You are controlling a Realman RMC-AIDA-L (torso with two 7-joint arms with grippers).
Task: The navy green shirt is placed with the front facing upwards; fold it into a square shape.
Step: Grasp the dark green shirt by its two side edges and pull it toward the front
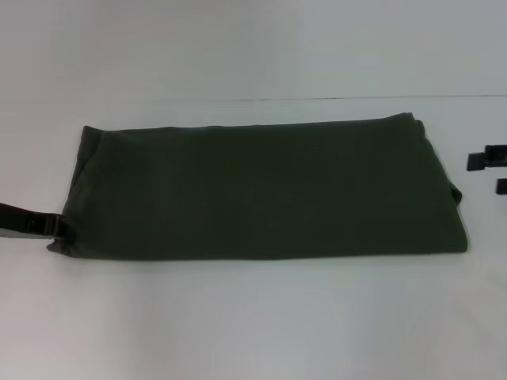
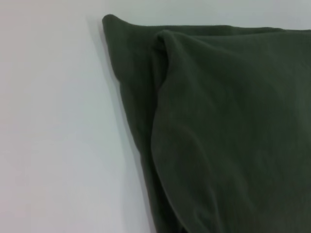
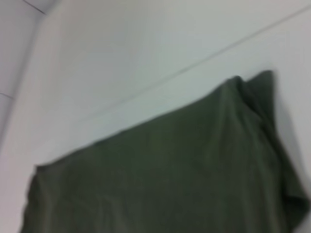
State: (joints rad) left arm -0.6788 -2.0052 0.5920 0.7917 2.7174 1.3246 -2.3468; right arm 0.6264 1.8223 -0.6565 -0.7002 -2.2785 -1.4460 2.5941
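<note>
The left gripper sits low on the white table, its dark tip touching the near left corner of the shirt; its fingers are pinching the cloth. The right gripper shows only as dark pieces at the edge of the head view, a short way off the shirt's right end and not touching it; its opening I cannot tell. The shirt lies flat between the two grippers, folded into a long band with plain green cloth up, its long axis running from one gripper to the other. In the left wrist view a doubled layer shows at the corner.
</note>
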